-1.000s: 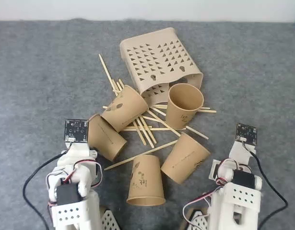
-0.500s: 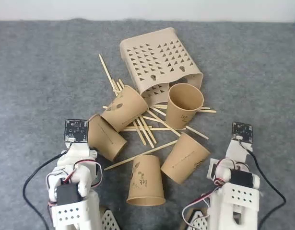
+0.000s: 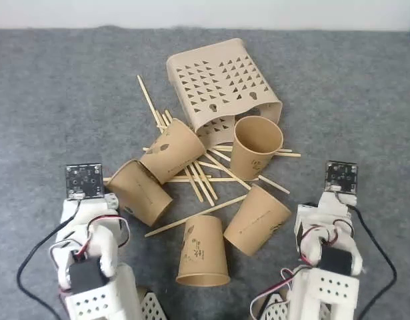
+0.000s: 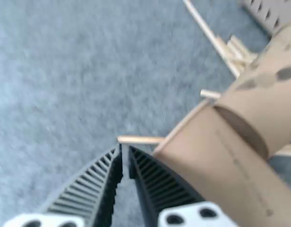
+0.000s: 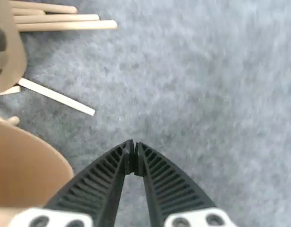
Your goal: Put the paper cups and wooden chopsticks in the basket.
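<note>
— Grey carpeted worktop (image 3: pixel 51 100), entry one: what lies on it?

— One perforated basket (image 3: pixel 221 83), tipped on its side at the far middle. Five paper cups in front of it:
- one upright cup (image 3: pixel 256 147), touching the basket;
- one toppled cup (image 3: pixel 202 250), nearest the arms;
- three more on their sides.

Wooden chopsticks (image 3: pixel 198 180) lie loose, strewn between and under the cups. Nothing is in the basket yet.

— Entry two: the claws?

— Left claw (image 4: pixel 125 150): closed to a thin slit, nothing held, tips just short of a chopstick end (image 4: pixel 136 140), with the left-hand toppled cup (image 4: pixel 221 156) just beside it. Right claw (image 5: pixel 134 144): tips pressed together, nothing held, over bare carpet near the right-hand toppled cup (image 5: pixel 22 175).

— Entry three: handling notes for the first pick?

— As a judgement: the left claw's nearest item is that toppled cup.
- Spread the jaws wide before closing in.
- Put one finger inside the mouth and one outside the wall.
- Squeeze lightly, because thin paper will crumple.
- Lift clear of the chopstick under the rim so that it does not drag along.
- The basket's mouth faces sideways, so feed the cup in low rather than dropping it from above.
</note>
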`<state>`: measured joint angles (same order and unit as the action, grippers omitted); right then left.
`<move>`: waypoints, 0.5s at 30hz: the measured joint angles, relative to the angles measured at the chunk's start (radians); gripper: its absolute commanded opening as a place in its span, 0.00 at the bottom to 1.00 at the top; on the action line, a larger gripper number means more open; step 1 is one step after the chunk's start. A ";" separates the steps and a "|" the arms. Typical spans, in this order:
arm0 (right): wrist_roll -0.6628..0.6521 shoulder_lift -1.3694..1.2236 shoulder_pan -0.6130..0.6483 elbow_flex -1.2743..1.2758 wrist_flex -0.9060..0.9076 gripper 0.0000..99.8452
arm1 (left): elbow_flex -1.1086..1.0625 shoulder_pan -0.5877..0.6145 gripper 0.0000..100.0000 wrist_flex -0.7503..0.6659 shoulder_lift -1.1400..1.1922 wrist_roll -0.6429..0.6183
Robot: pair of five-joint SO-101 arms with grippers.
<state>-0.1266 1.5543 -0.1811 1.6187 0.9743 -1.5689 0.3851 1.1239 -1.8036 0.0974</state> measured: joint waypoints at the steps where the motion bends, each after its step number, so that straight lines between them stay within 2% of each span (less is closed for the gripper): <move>1: -0.035 0.038 0.008 0.011 0.021 0.01 | 0.032 0.002 0.10 0.015 0.000 0.002; 5: -0.157 0.190 0.031 0.038 0.117 0.01 | 0.183 0.003 0.10 0.086 0.000 0.002; 8: -0.199 0.242 0.035 0.038 0.166 0.01 | 0.313 0.003 0.10 0.114 0.014 0.002; 15: -0.207 0.239 -0.017 0.038 0.169 0.01 | 0.666 -0.002 0.10 0.143 0.436 0.003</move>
<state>-0.3337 1.7937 -0.1979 1.6571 1.1431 -0.9030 0.3836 1.2666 -1.3679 0.1005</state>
